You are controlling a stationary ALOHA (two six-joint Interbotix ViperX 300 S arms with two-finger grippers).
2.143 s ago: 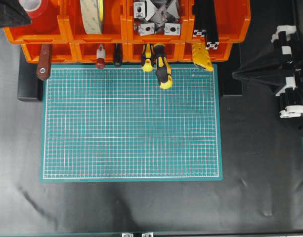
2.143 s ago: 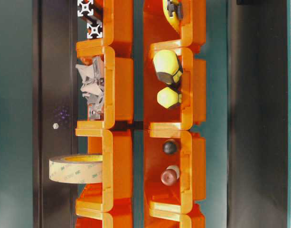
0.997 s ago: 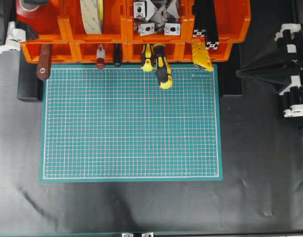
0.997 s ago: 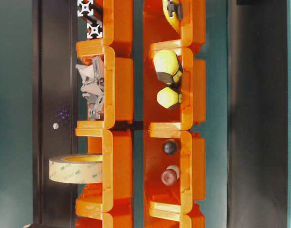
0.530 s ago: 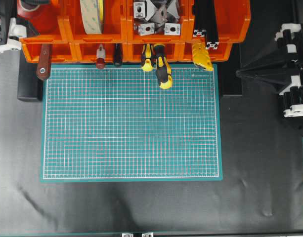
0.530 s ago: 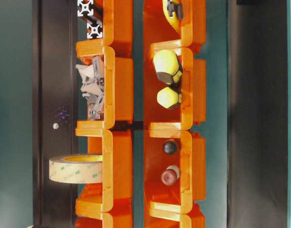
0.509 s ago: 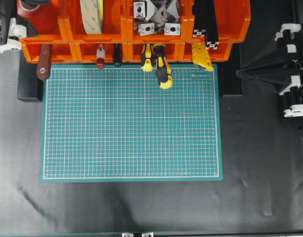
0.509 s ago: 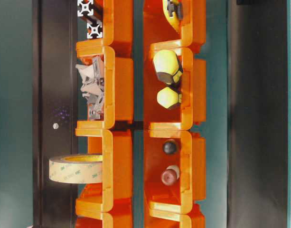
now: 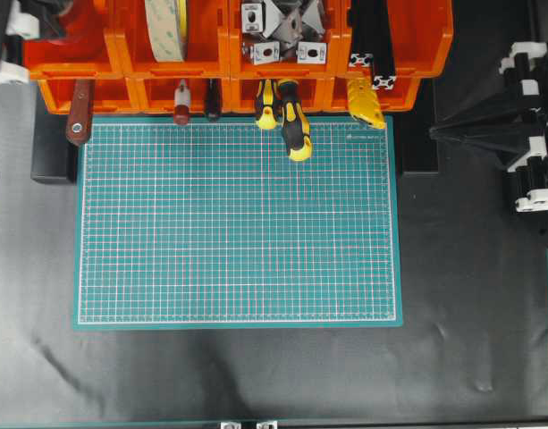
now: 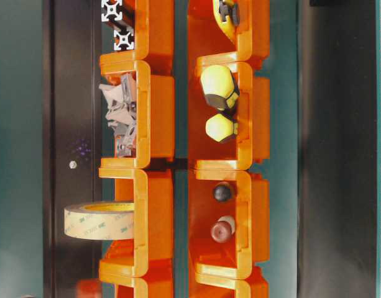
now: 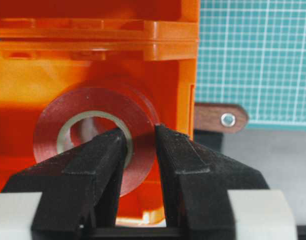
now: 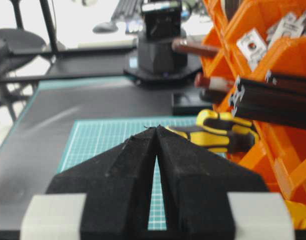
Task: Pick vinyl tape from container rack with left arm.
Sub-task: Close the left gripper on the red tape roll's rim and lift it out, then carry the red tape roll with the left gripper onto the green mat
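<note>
The left gripper [image 11: 143, 145] now pinches the wall of the tape [image 11: 90, 105] inside the rack [image 11: 93, 37], ready for lifting

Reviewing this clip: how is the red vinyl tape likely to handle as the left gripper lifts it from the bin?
The vinyl tape looks glossy, so it may slip. The left gripper pinches only one side of the ring, so it could pivot. It is probably stiff and light, and apt to roll if dropped.
</note>
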